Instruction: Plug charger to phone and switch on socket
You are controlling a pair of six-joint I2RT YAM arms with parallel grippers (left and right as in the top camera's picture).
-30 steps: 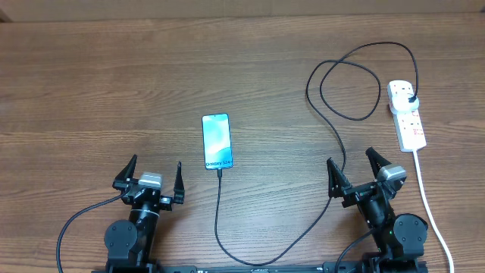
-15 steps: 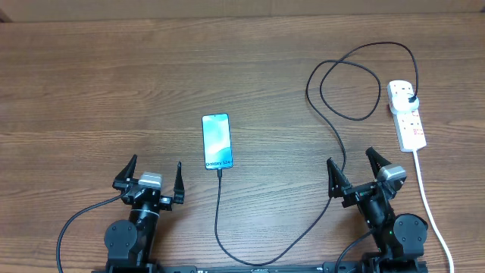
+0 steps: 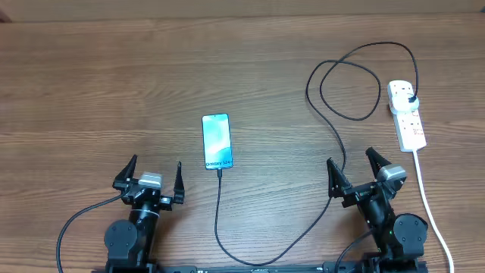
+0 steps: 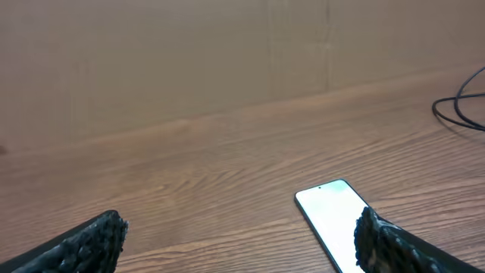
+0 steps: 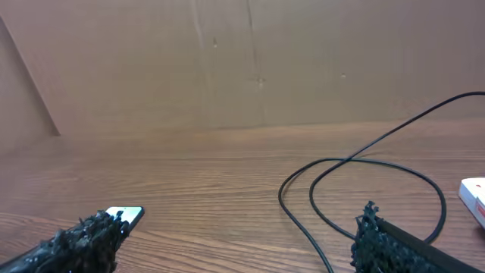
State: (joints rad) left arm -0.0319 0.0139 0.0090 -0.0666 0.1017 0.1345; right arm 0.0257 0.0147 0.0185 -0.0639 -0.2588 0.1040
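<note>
Lit phone (image 3: 216, 142), charger cable (image 3: 217, 208) apparently seated in its near edge; power strip (image 3: 411, 129) well right of phone. Fingers apart, empty: left gripper (image 3: 155, 161), right gripper (image 3: 349, 155). Press strip's switch squarely, avoiding cable.

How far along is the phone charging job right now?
Looks done: the charger runs from the lower edge of the phone to its white plug in the socket. In hand: nothing; the left gripper and right gripper sit open and empty. Left: the socket's switch, whose state I cannot tell from here.
</note>
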